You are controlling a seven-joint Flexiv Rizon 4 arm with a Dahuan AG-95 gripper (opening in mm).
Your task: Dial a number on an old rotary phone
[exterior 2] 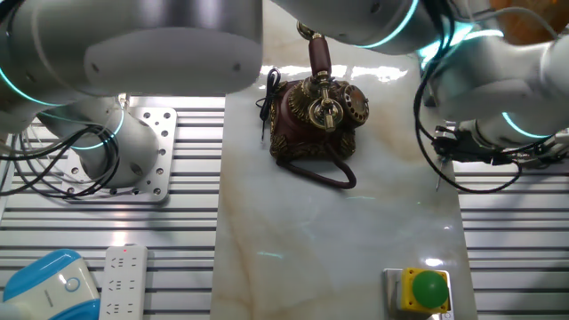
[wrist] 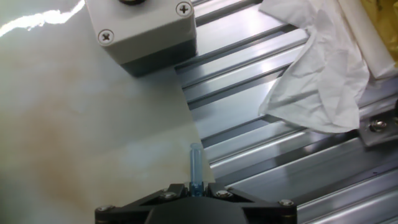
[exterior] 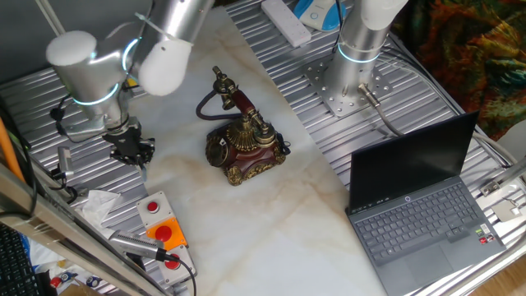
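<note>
The old rotary phone is dark red with brass trim and stands on the marble slab. Its handset rests on the cradle and a black cord loops behind it. It also shows in the other fixed view. My gripper hangs well left of the phone, at the slab's left edge, and points down. In the hand view the gripper is shut on a short translucent blue stick. The stick pokes out over the seam between the marble and the ribbed metal. The phone is out of the hand view.
A grey button box lies just ahead of the gripper; it carries red buttons, the middle one on an orange panel. A crumpled white tissue lies on the ribbed metal. An open laptop sits at the right. The second arm's base stands behind.
</note>
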